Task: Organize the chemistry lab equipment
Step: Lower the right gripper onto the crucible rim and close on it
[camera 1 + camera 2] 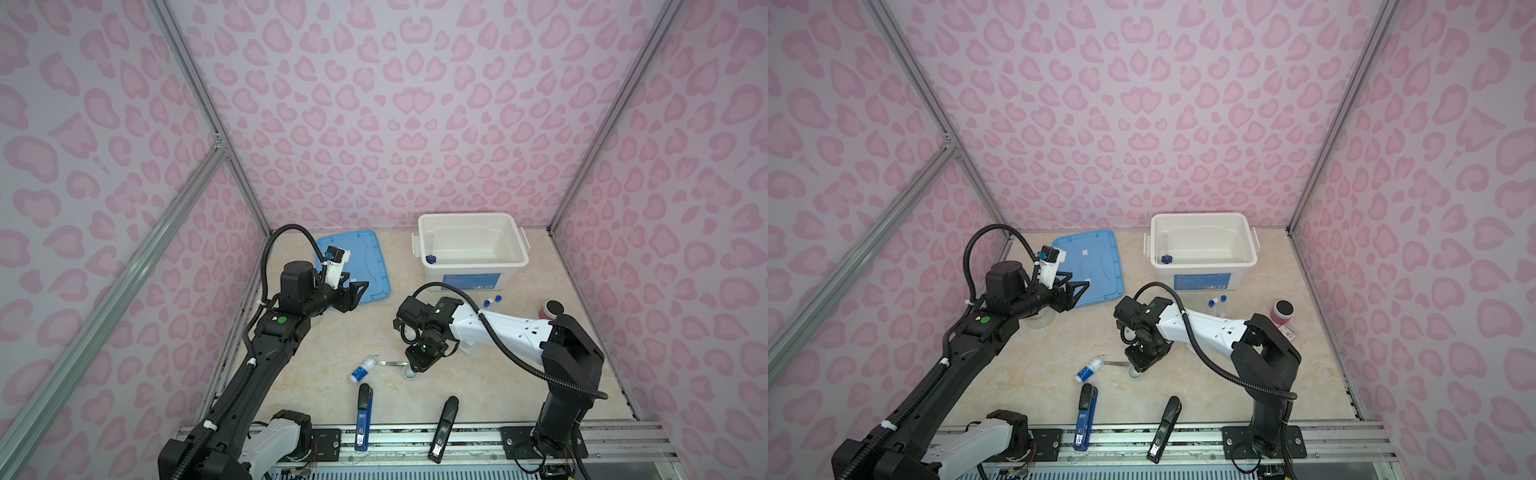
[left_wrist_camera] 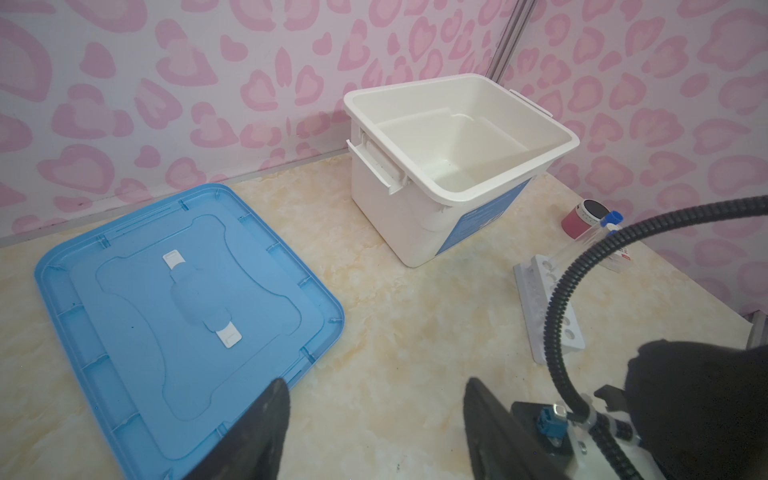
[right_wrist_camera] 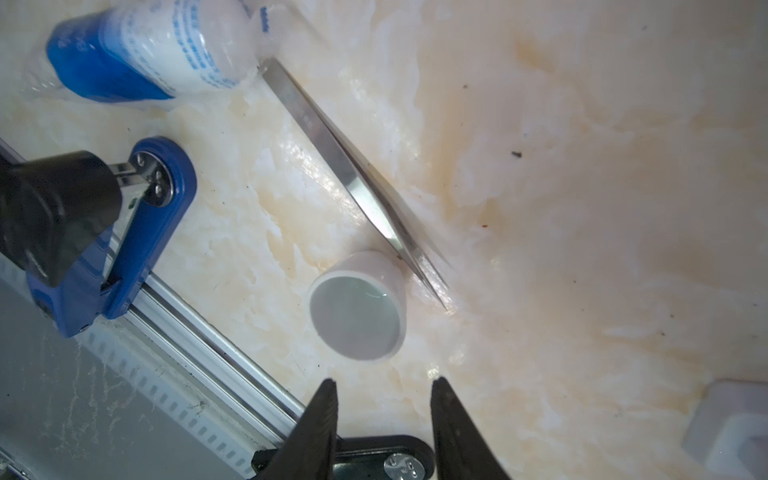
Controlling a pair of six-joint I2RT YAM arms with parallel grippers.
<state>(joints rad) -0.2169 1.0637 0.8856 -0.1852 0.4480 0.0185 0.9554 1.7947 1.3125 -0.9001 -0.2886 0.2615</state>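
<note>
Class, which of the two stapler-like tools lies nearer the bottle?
The blue stapler-like tool, close to the white-and-blue bottle; the black stapler-like tool lies farther right.

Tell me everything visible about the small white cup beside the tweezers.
The small white cup is plain, round and smooth, like plastic or ceramic, and looks empty. It stands mouth up on the marbled table. The metal tweezers end right beside its wall; contact is unclear. The right gripper is open near it, not touching.

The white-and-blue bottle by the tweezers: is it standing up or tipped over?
Tipped over. The white-and-blue bottle lies on its side on the tabletop, its long body stretched flat beside the metal tweezers.
</note>
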